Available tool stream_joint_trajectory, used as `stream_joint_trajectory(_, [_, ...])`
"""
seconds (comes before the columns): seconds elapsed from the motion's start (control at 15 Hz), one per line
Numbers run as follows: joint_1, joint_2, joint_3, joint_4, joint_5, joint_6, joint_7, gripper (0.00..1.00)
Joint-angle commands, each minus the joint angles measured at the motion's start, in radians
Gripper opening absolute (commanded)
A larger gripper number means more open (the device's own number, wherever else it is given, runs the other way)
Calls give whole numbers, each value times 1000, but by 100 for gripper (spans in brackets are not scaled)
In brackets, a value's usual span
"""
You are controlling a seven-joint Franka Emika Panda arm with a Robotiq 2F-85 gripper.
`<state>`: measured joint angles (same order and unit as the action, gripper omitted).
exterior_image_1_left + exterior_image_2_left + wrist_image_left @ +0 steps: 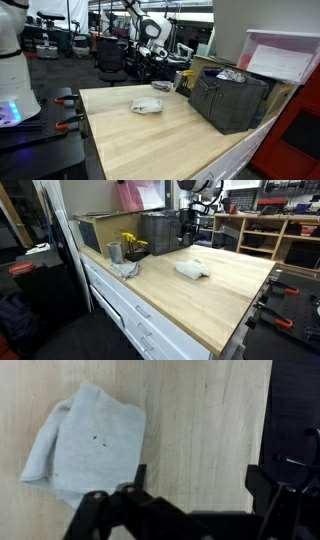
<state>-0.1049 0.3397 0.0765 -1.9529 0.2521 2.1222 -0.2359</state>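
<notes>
Judging by looks, crumpled pale-grey fabric cloth (85,445) on light wooden tabletop (200,410): probably light, limp; best pinched at a raised fold; black tool (197,478) spread apart, empty.

Lighting's pretty even overhead shop light in both exterior views, with the pale tabletop (150,135) bright and low-res softness everywhere. Wrist view is sharper, the gripper (195,485) just a dark out-of-focus silhouette at 6 o'clock.
</notes>
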Motion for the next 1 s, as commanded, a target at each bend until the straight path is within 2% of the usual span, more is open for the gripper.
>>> stream_joint_trajectory(0.0, [13,0,-13,2,5,-3,-3,100])
stream_joint_trajectory(0.27, [40,-7,11,-3,17,22,-17,100])
stream_joint_trajectory(0.73, [22,-100,-53,-58,-25,72,-2,100])
stream_joint_trajectory(0.93, [5,-162,-57,-78,25,50,-25,100])
